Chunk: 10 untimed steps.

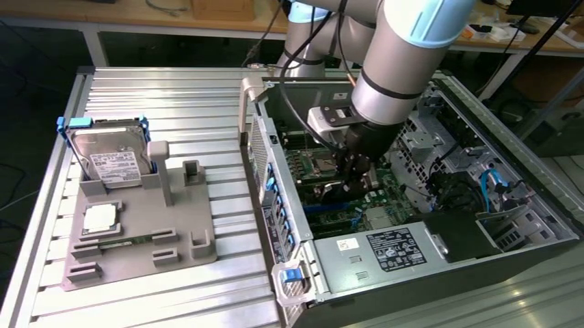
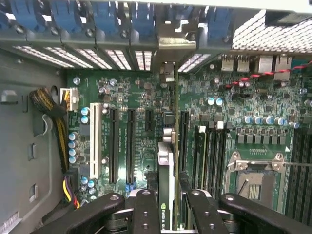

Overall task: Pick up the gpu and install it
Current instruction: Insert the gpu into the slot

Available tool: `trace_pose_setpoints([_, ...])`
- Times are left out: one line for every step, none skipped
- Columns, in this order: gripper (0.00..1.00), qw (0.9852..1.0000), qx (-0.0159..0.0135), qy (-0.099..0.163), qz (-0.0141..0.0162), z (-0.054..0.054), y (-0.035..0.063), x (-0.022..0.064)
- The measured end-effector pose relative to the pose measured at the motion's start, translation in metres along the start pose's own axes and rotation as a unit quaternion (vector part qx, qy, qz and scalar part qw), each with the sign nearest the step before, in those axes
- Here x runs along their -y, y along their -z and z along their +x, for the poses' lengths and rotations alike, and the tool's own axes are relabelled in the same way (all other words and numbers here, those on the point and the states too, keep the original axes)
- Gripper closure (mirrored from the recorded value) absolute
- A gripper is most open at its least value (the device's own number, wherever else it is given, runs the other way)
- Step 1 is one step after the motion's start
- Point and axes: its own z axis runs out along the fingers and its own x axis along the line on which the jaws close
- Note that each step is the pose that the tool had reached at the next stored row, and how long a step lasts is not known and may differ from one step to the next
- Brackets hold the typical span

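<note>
GPU (image 2: 165, 180) sits edge-on between the two inner fingers (image 2: 145, 209) of the pincer (image 2: 168, 195), which is clenched on it. In the wrist view the card's thin edge with its green logo strip runs straight out from the fingers over the motherboard (image 2: 136, 97). It lies between the long dark expansion slots and the memory slots beside the bare processor socket (image 2: 253, 175). Its far end lines up with the metal bracket opening in the case's rear wall. Whether its connector is seated in a slot cannot be told.

The exterior view adds the wider setting. The open computer case (image 1: 260, 130) lies on its side on the ribbed metal bench (image 1: 164, 89), with its power supply (image 1: 388, 249) at the near end. At the exterior view's left, a grey holder (image 1: 137, 232) carries an upright hard drive (image 1: 108, 160) in a blue frame. There the pincer (image 1: 357, 176) is deep inside the case, and the card is hidden behind it.

The arm (image 1: 411, 55) comes in from the far side and slopes steeply down into the case, wrist pointing at the motherboard.
</note>
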Motion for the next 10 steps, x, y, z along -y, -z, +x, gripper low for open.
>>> trace_pose_setpoints([0.73, 1.0, -0.0001, 0.0, 0.0, 0.0, 0.0001, -0.0006])
trace_pose_setpoints([0.73, 1.0, 0.0, 0.0, 0.0001, 0.0, -0.0001, -0.0011])
trace_pose_setpoints([0.73, 1.0, 0.0, 0.0, 0.0001, 0.0, -0.0002, -0.0014])
trace_pose_setpoints([0.73, 1.0, 0.0, 0.0, 0.0001, 0.0, -0.0004, -0.0015])
trace_pose_setpoints([0.73, 1.0, 0.0, 0.0, 0.0001, 0.0, -0.0008, -0.0016])
trace_pose_setpoints([0.73, 1.0, 0.0001, 0.0, 0.0001, 0.0, -0.0013, -0.0016])
trace_pose_setpoints([0.73, 1.0, 0.0003, 0.0, 0.0001, 0.0, -0.0017, -0.0017])
trace_pose_setpoints([0.73, 1.0, 0.0005, 0.0, 0.0001, 0.0, -0.0022, -0.0018])
trace_pose_setpoints([0.73, 1.0, 0.0009, 0.0, 0.0001, 0.0001, -0.0028, -0.0019])
trace_pose_setpoints([0.73, 1.0, 0.0011, 0.0, 0.0001, 0.0, -0.0032, -0.0019])
